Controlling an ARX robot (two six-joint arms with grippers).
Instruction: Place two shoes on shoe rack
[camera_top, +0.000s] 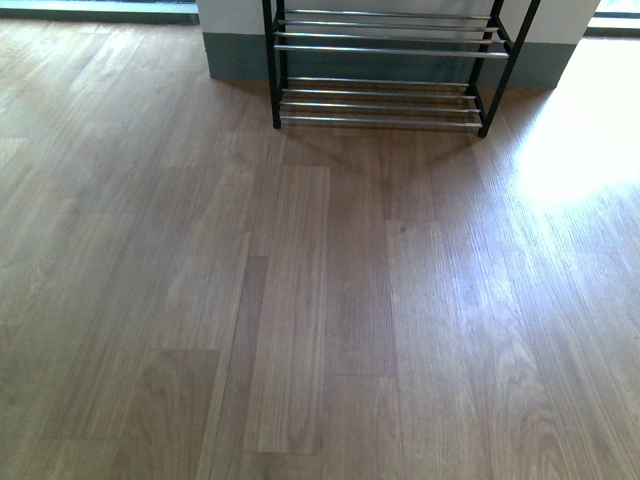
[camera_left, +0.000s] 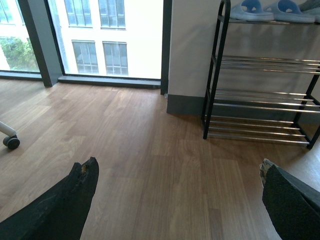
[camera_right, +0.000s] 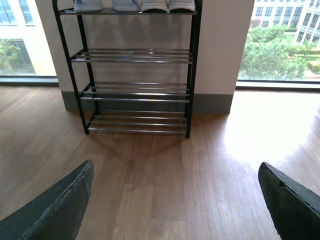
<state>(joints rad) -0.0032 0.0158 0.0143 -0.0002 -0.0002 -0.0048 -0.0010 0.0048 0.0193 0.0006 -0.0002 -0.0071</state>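
Our left gripper (camera_left: 177, 172) and right gripper (camera_right: 175, 175) both hang with jaws spread wide apart and nothing between them, above bare wooden floor (camera_top: 330, 300). Farther off, against the pale wall (camera_right: 220, 45) between the windows (camera_left: 107, 35), the shoe rack (camera_right: 135, 90) stands upright with its three lower tiers bare. On its top tier we see the pale blue slides (camera_left: 272, 10) side by side at the left, and the white soles of the sneakers (camera_right: 167, 5) just right of them; we can read no writing anywhere.
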